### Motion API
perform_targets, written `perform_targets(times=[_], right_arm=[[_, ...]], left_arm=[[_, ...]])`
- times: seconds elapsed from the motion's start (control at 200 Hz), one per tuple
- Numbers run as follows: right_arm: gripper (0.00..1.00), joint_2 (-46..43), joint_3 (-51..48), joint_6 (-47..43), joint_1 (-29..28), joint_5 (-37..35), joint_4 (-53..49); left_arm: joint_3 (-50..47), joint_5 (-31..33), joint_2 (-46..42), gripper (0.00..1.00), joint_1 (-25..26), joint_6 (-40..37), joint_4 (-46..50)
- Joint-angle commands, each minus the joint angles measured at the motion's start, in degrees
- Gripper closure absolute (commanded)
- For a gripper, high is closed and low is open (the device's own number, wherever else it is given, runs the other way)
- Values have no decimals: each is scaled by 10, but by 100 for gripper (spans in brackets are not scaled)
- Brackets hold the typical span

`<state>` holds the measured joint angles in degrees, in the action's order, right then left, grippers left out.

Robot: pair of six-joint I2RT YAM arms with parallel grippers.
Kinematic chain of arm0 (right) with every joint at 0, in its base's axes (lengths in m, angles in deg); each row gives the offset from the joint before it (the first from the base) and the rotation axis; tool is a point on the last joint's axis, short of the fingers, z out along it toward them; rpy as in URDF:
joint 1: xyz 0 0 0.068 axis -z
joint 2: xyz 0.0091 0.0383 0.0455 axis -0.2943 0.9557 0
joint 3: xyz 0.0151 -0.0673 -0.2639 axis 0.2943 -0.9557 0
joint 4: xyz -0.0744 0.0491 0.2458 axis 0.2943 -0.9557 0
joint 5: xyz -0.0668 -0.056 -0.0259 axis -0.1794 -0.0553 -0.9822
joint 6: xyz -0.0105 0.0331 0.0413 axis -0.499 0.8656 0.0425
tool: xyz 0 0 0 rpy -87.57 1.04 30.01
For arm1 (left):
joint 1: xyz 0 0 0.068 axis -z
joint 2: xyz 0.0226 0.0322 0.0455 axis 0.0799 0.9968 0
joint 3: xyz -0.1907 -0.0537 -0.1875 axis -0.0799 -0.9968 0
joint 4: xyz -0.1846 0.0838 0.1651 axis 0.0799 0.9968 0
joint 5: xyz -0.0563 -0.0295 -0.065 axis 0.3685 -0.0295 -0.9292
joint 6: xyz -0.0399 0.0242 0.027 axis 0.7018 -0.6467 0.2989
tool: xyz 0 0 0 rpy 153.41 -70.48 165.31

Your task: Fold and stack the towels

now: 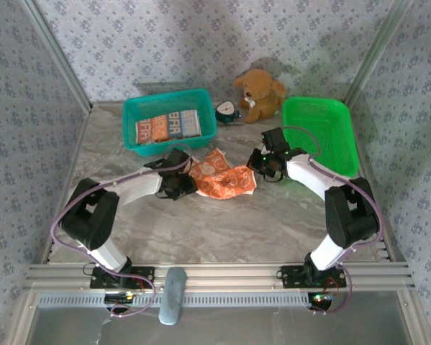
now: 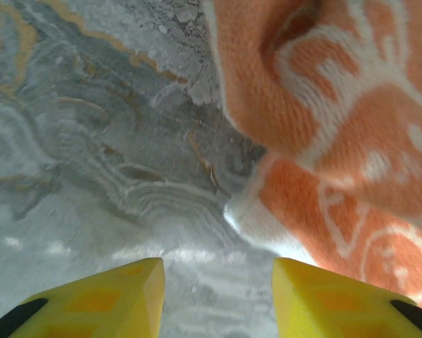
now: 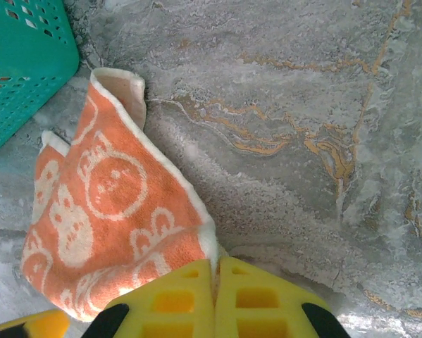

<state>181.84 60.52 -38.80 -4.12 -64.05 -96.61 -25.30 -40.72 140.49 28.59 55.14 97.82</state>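
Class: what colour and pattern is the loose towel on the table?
The towel is orange with white cartoon figures; clearest in right wrist view.

Orange towel (image 1: 224,181) w/ white figures

Table (image 1: 273,223): grey marbled top with tan veins; it bears the baskets, plush toy and small object listed below.
Teal basket (image 1: 131,115): rectangular, slotted walls, at the far left of the table.
Green basket (image 1: 323,129): rectangular, bright green, at the far right; well apart from the teal basket.
Plush toy (image 1: 260,93): brown, sitting upright at the far edge between the two baskets, just beside the green basket.
Small object (image 1: 227,111): round, teal and white, between the teal basket and the plush toy; an alarm clock.
Walls (image 1: 165,43): grey floral paper on three sides.
Rail (image 1: 222,273): ribbed metal, along the near edge.
Grey piece (image 1: 173,295): oblong, lying across the rail.
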Motion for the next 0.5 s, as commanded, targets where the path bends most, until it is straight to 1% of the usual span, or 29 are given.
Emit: perform_targets(times=[0.0,0.105,0.23,0.375,0.455,0.495], right_arm=[[95,-1,15,-18,3,0,-7],[95,-3,16,-23,3,1,-11],[94,-3,17,-27,6,2,-13],[93,4,16,-29,7,2,-14],[93,8,20,-31,10,3,-13],[93,12,23,-33,11,2,-12]], left_arm=[[27,-3,31,57,0,24,-41],[35,1,52,57,-4,31,-56],[33,-8,61,58,-15,43,-80],[47,-20,81,64,-12,34,-76],[48,-16,88,66,-7,34,-73],[49,-13,92,71,-5,33,-70]])
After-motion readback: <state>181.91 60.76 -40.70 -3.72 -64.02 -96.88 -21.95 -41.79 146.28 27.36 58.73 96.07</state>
